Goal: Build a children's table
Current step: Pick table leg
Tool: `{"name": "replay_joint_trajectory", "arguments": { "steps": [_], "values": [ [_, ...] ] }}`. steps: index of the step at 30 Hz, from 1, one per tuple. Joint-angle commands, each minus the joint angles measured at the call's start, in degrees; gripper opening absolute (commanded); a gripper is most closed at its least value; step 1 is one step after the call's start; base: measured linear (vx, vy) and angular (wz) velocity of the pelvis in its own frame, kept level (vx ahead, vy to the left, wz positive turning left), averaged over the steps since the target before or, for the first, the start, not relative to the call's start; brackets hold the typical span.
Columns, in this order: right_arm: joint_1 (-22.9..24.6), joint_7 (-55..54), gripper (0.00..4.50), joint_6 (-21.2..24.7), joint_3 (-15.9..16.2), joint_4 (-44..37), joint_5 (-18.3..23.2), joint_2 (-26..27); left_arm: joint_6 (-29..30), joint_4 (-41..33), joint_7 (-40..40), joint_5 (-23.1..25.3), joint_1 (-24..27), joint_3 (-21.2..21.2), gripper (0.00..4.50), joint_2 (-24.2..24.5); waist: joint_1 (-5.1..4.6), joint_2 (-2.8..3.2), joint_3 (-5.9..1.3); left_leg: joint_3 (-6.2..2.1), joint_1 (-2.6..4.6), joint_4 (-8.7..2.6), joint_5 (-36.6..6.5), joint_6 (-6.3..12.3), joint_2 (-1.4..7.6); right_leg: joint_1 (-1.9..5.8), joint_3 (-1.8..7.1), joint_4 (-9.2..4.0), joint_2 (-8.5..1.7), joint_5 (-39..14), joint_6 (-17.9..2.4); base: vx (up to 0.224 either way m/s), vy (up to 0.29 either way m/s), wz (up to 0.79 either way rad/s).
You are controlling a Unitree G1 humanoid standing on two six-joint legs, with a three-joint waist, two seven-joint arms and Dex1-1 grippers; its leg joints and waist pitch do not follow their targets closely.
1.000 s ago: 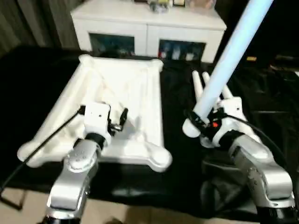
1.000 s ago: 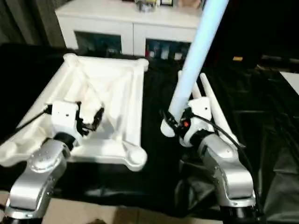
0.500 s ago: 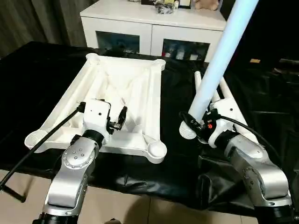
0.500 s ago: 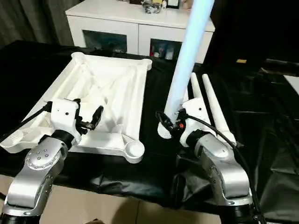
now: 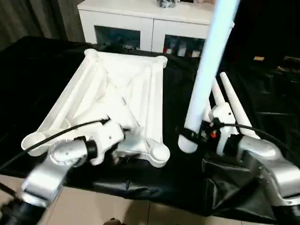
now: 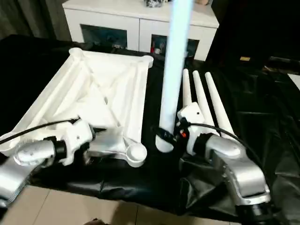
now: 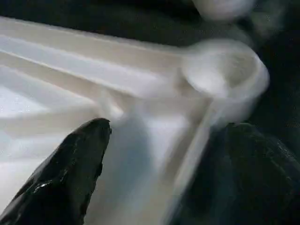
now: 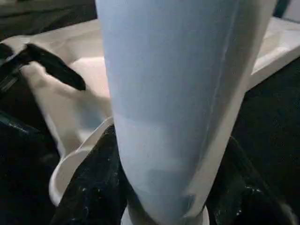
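While the right gripper [image 6: 172, 135] clenches a long tapered white tube leg [image 6: 174, 70] near its thick end, the leg stands nearly upright, its long axis vertical, thick end down just above the black cloth [image 5: 47, 61] and narrow end running up past the top of the head views. It hangs just right of the near right round corner socket [image 5: 160, 152] of the white plastic rectangular top [image 5: 112, 89], which lies ribbed underside up on the left part of the cloth, its long axis running from near to far. Three more white tapered legs [image 6: 206, 101] lie side by side to the right, narrow ends pointing far.

The left gripper [image 7: 154, 154] is at the top's near edge by that socket; its black fingers [image 7: 70, 164] straddle a rib of the plastic with space between them, so I judge it released, grasping nothing.

The risk is a missed seating. The leg's thick end is beside the socket, not over it, and a slight tilt in so long a piece could set it on the rim instead of inside. Unless the left gripper takes hold, such a push could slide the top or tip it off the near edge of the cloth.
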Motion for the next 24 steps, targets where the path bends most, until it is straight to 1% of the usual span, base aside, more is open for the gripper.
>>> {"name": "replay_joint_trajectory", "arguments": {
  "steps": [1,2,3,4,5,6,7,8,9,10,11,12,13,14,15,17,19,20,22,24],
  "values": [
    [-0.21,1.3,1.86,0.25,-0.03,-1.66,0.53,-1.06,-4.08,3.73,-3.83,1.74,-2.54,-2.27,4.41,0.1,0.04,0.61,-3.03,-2.28,0.85,-5.09,-8.73,1.57,6.01,2.41,4.46,-4.44,-8.16,-7.44,-10.38,0.0,0.0,0.0],
    [-0.21,1.3,1.86,0.25,-0.03,-1.66,0.53,-1.06,-4.08,3.73,-3.83,1.74,-2.54,-2.27,4.25,0.1,0.07,0.58,-2.93,-2.25,0.95,-5.14,-9.22,1.39,5.95,2.27,4.47,-4.67,-8.06,-8.66,-10.25,0.0,0.0,0.0],
    [-0.07,1.43,1.86,0.3,-0.06,-1.86,0.52,-1.32,-6.16,6.63,-4.91,2.41,-4.3,-3.02,4.25,-0.22,0.13,0.59,-2.96,-2.22,1.0,-5.14,-9.69,1.16,5.98,2.27,4.51,-4.75,-8.13,-9.39,-10.2,0.0,0.0,0.0],
    [0.19,1.54,1.86,0.54,-0.15,-2.3,0.69,-1.54,-7.62,9.43,-6.25,2.49,-6.08,-3.62,4.06,-0.86,0.0,0.96,-3.0,-2.15,1.16,-5.14,-11.04,0.24,5.93,2.17,4.6,-4.99,-7.95,-9.98,-10.04,0.0,0.0,0.0],
    [0.25,1.53,1.86,0.58,-0.16,-2.39,0.71,-1.57,-7.95,9.93,-6.56,2.44,-6.38,-3.67,4.06,-1.03,0.12,0.93,-3.1,-2.19,1.22,-5.15,-11.01,0.03,5.98,2.3,4.6,-4.8,-8.04,-9.74,-10.17,0.0,0.0,0.0],
    [0.41,1.51,1.86,0.7,-0.16,-2.62,0.77,-1.65,-8.75,11.13,-7.29,2.33,-7.09,-3.8,4.03,-1.43,0.07,1.26,-3.13,-2.2,1.17,-5.16,-10.82,-0.15,6.07,2.27,4.57,-4.74,-8.08,-8.8,-10.56,0.0,0.0,0.0],
    [1.11,1.38,1.86,0.84,-0.06,-3.38,0.8,-1.82,-9.57,13.96,-9.56,1.82,-8.94,-4.4,3.93,-2.32,0.16,1.31,-3.18,-2.09,1.21,-5.09,-10.65,-0.12,5.99,2.33,4.62,-4.82,-8.05,-8.31,-10.58,0.0,0.0,0.0],
    [1.11,1.38,1.86,0.84,-0.06,-3.38,0.8,-1.82,-9.57,13.96,-9.56,1.82,-8.94,-4.4,3.93,-2.32,0.2,1.21,-3.28,-2.14,1.17,-5.07,-10.3,-0.09,6.07,2.42,4.63,-4.56,-8.2,-7.51,-10.88,0.0,0.0,0.0],
    [1.6,1.33,1.86,0.99,-0.01,-3.96,0.87,-1.99,-10.31,16.06,-10.73,1.61,-10.34,-4.84,3.76,-2.91,0.12,1.4,-3.29,-2.13,0.87,-5.12,-9.33,0.25,6.03,2.59,4.59,-4.55,-8.12,-6.26,-11.04,0.0,0.0,0.0],
    [1.6,1.33,1.86,0.99,-0.01,-3.96,0.87,-1.99,-10.31,16.06,-10.73,1.61,-10.34,-4.84,3.67,-2.91,0.12,1.31,-3.45,-2.15,0.92,-4.97,-8.81,0.39,6.11,2.67,4.58,-4.21,-8.32,-5.05,-11.63,0.0,0.0,0.0],
    [1.75,1.38,1.86,1.15,0.03,-4.22,0.94,-2.12,-10.51,16.9,-11.26,1.63,-10.91,-5.11,3.63,-3.0,0.12,1.31,-3.45,-2.15,0.92,-4.97,-8.81,0.39,6.11,2.67,4.58,-4.21,-8.32,-5.05,-11.63,0.0,0.0,0.0],
    [2.07,1.66,1.86,1.35,0.13,-4.68,1.07,-2.45,-10.9,18.5,-12.6,1.58,-11.92,-5.48,3.62,-3.28,0.02,1.48,-3.36,-1.96,0.85,-4.87,-8.69,0.72,5.94,2.67,4.58,-4.48,-8.22,-5.1,-11.81,0.0,0.0,0.0],
    [2.51,2.12,1.86,1.67,0.29,-5.31,1.27,-2.96,-11.88,21.11,-14.74,1.62,-13.4,-6.02,3.56,-3.53,0.2,1.88,-3.47,-1.98,0.92,-4.73,-8.62,0.68,5.96,2.73,4.61,-4.43,-8.33,-5.54,-11.82,0.0,0.0,0.0],
    [2.52,2.13,1.86,1.68,0.29,-5.32,1.28,-2.97,-11.91,21.17,-14.79,1.63,-13.43,-6.03,3.45,-3.54,0.16,1.73,-3.39,-1.97,0.98,-4.81,-8.87,0.75,6.02,2.66,4.58,-4.61,-8.21,-5.94,-11.71,0.0,0.0,0.0],
    [2.68,2.29,1.86,1.81,0.35,-5.56,1.39,-3.18,-12.91,22.85,-15.86,1.78,-14.18,-6.14,3.32,-3.76,0.13,1.5,-3.37,-1.95,0.9,-4.84,-9.05,0.85,6.03,2.75,4.59,-4.61,-8.18,-6.28,-11.66,0.0,0.0,0.0],
    [2.97,2.61,1.86,2.24,0.31,-6.09,1.77,-3.59,-13.62,25.52,-18.15,2.04,-15.49,-6.43,3.2,-3.65,0.21,1.53,-3.42,-1.88,1.02,-4.8,-9.08,0.93,6.02,2.69,4.57,-4.6,-8.24,-7.02,-11.6,0.0,0.0,0.0],
    [3.21,2.6,1.86,2.72,0.16,-6.62,1.9,-3.72,-14.35,28.06,-19.95,2.59,-16.66,-6.69,3.11,-3.24,0.1,2.04,-3.48,-1.89,0.98,-4.78,-8.93,0.76,6.15,2.67,4.57,-4.47,-8.28,-6.87,-11.85,0.0,0.0,0.0],
    [3.29,2.55,1.86,2.79,0.12,-6.76,1.91,-3.73,-14.73,28.68,-20.21,2.84,-16.93,-6.75,2.99,-3.1,0.09,2.21,-3.43,-1.86,1.01,-4.77,-9.16,0.81,6.1,2.6,4.57,-4.66,-8.27,-7.09,-11.88,0.0,0.0,0.0],
    [3.71,2.29,1.86,2.94,0.04,-7.28,2.04,-3.81,-14.73,30.18,-21.5,2.81,-17.66,-6.65,2.79,-2.78,0.11,2.09,-3.48,-1.84,1.06,-4.77,-9.43,0.66,6.2,2.7,4.62,-4.58,-8.3,-6.86,-12.06,0.0,0.0,0.0],
    [3.92,2.24,1.86,2.88,0.09,-7.42,2.0,-3.84,-14.84,30.61,-21.81,2.92,-17.79,-6.69,2.75,-2.68,0.13,2.21,-3.52,-1.86,1.03,-4.8,-9.15,0.7,6.25,2.68,4.58,-4.44,-8.27,-6.33,-12.27,0.0,0.0,0.0]
  ]
}}
